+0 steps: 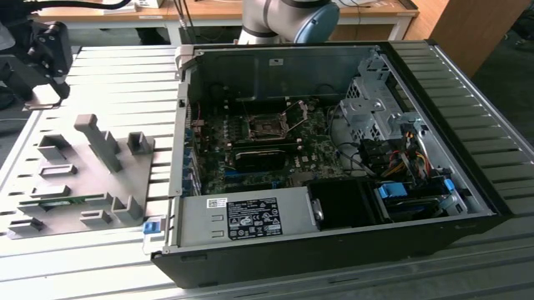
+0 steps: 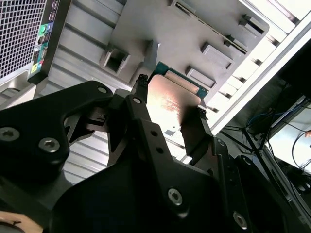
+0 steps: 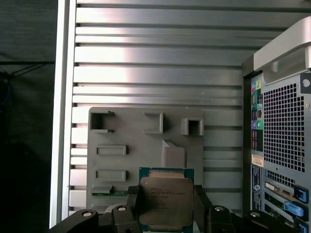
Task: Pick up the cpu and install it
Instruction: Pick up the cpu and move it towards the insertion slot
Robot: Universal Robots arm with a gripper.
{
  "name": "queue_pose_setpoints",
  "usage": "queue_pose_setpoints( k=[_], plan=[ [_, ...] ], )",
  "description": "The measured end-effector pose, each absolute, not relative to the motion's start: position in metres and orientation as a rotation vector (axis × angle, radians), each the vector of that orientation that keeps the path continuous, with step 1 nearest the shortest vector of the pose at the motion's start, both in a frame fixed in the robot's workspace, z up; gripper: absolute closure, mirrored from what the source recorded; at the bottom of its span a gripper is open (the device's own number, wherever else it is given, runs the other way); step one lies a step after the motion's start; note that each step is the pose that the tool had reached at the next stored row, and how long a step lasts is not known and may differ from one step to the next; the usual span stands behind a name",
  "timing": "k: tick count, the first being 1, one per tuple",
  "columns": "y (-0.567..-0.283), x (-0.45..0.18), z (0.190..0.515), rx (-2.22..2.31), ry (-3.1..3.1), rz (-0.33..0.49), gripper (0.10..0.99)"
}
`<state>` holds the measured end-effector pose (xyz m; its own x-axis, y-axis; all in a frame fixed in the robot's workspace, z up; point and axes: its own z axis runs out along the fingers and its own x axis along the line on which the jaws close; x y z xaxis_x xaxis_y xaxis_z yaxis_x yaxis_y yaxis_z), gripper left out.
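Shiny metal cpu [image 3: 166, 201], perhaps plastic tray [image 3: 136, 141]

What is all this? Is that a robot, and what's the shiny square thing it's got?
It is a robot arm with a gripper, a black pincer at its end. One picture comes from a camera standing off to the side; the other two come from cameras riding on the arm's wrist. On the ribbed metal table lie a grey holder plate and an open computer case with its motherboard showing. The gripper holds the cpu, a shiny silver square chip with a green rim, by its edges.
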<state>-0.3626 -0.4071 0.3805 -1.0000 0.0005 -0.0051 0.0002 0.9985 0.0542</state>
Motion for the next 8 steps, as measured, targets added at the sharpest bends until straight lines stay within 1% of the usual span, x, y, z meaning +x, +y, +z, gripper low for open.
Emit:
queue_pose_setpoints(
  k=[8],
  plan=[
    [-0.407, -0.345, 0.381, 0.001, 3.136, 0.085, 0.561]
  ],
)
